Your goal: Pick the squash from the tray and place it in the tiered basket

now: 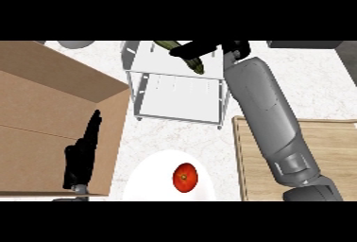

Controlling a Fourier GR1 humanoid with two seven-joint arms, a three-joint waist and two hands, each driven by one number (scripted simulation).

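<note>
Squash (188, 56) lies on the tiered basket's top shelf, under the outstretched fingers of the right hand (202, 48), its tip near the basket's front rim. Risk, as I judge it: the squash's tip sits close to that front edge, so a nudge from the hand could send it over the rim, where it might roll off to the table (307, 80) below. It looks long, narrow and dark green, lying with its tip toward the white shelf's front edge. Left hand (82, 156) rests at the view's left, fingers straight, over a cardboard box (42, 94).
</note>
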